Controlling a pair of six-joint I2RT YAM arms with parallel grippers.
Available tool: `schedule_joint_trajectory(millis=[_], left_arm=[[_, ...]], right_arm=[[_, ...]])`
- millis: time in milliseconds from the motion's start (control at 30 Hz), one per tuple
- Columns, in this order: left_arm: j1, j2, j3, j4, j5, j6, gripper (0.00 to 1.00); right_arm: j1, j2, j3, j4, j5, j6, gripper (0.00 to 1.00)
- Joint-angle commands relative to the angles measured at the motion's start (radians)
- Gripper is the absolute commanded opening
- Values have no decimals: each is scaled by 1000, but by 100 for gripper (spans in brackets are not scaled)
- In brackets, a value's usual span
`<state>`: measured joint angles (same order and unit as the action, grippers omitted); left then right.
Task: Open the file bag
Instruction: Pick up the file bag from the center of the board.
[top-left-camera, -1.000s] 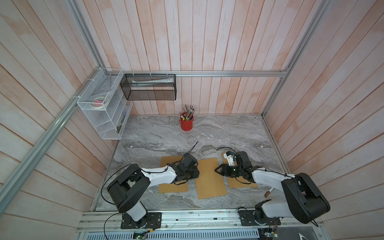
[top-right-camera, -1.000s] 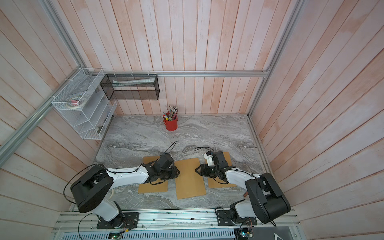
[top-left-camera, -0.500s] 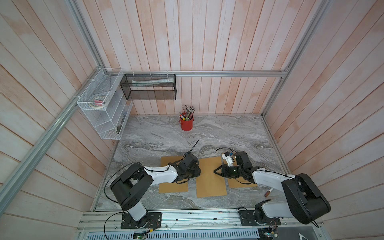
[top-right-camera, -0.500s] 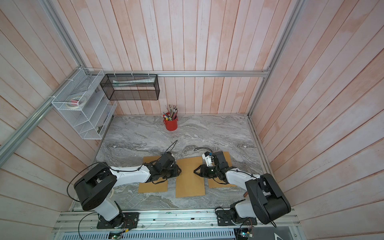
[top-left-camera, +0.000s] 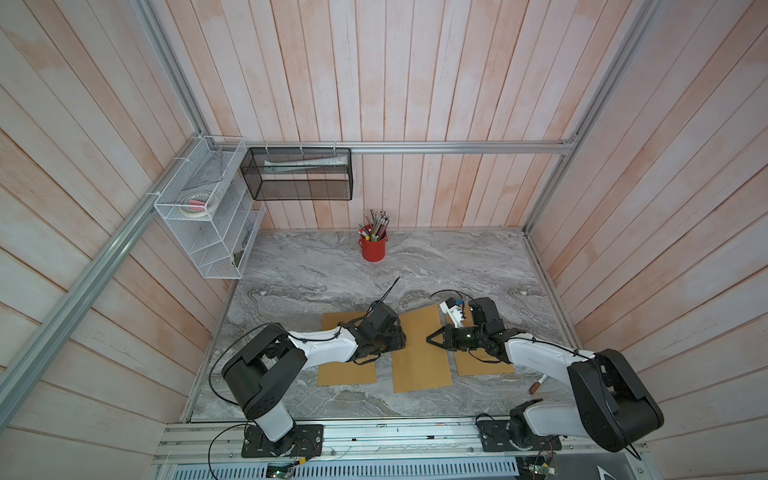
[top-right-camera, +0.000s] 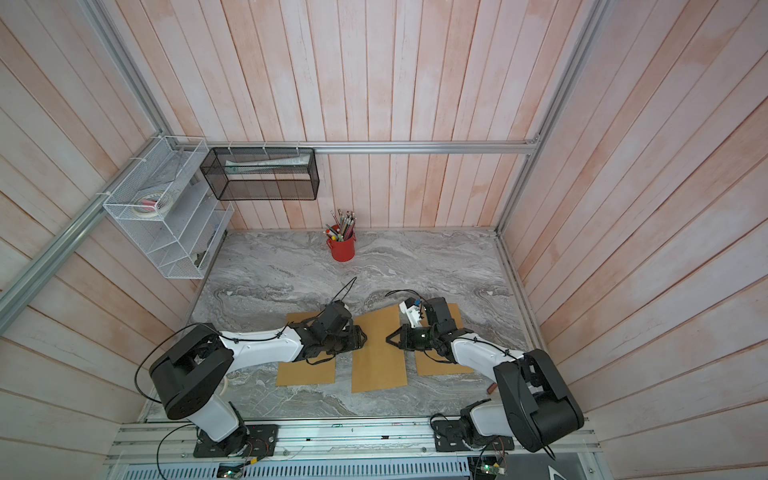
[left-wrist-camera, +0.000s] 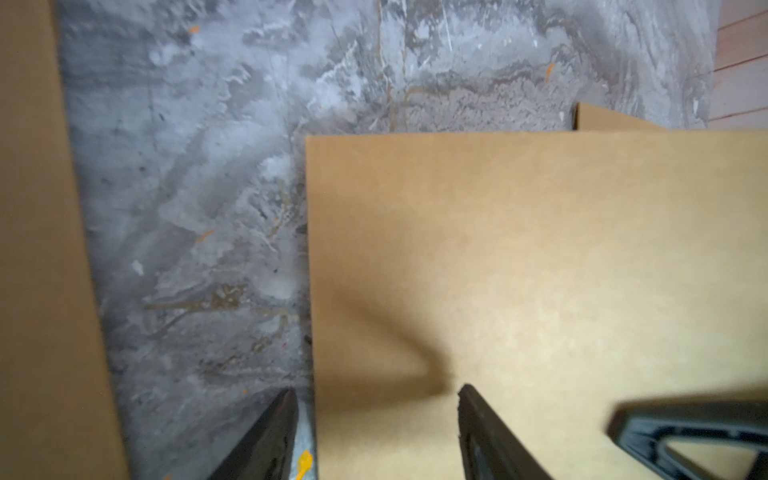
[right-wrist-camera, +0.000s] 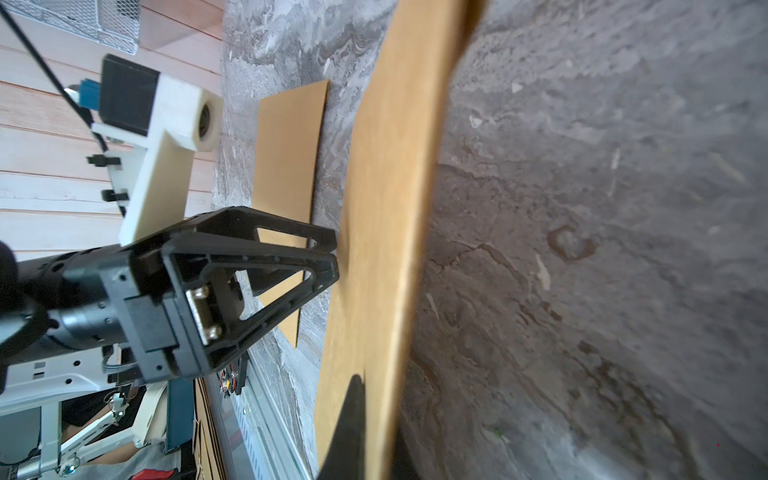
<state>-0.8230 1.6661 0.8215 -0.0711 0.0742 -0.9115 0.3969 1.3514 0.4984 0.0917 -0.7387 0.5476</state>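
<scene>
Three flat brown paper bags lie side by side near the front of the marble table (top-left-camera: 316, 270), and none touches another.

1. Middle file bag (top-left-camera: 419, 357). This is the piece in work. It lies between the two arms, long side running front to back.
2. Right gripper (top-left-camera: 429, 338). It is clenched on the right-hand edge of the middle file bag. In the right wrist view that edge bows up off the stone. Whether one layer or both is pinched cannot be told.
3. Left gripper (left-wrist-camera: 376, 392). It is released and grasps nothing. The jaws are apart and straddle the opposite edge, one finger over bare stone and the other over the paper.
4. Left bag (top-left-camera: 345, 372) and right bag (top-left-camera: 484, 365). Each lies partly beneath its arm and is not in use.
5. Red pen pot (top-left-camera: 373, 249). It stands at the back wall, well apart from the work.

Handling note (judgement): the step in hand appears to be parting the layers at the edges.
- Lower the left gripper squarely so the edge sits fully between its jaws before it closes. A finger landing on top would only press the bag shut.
- Keep the right-hand lift small and slow, because thin paper creases or slips out of a narrow pinch.
- Draw the two grips apart gently, watching that the bag does not slide onto its neighbours.
- If both layers rise together, release and re-pinch the top one alone.
</scene>
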Motion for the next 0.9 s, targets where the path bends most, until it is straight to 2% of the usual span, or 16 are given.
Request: schedule_joint_trajectory(millis=[0,200,433,867], left_arm=[[23,-20,31,-18,0,34,65],[85,-99,8,55,48,55,67],[139,-190,-40,233,160,69,72],[201,-186,-130,533,337,-2,73]], right_arm=[[2,-21,46,-42,6,-41,0],[-20,-37,99,-87,-11,-60,0],[-99,-55,143,-72,-106,-55,0],[-149,-58,233,-15,-257,-21,0]])
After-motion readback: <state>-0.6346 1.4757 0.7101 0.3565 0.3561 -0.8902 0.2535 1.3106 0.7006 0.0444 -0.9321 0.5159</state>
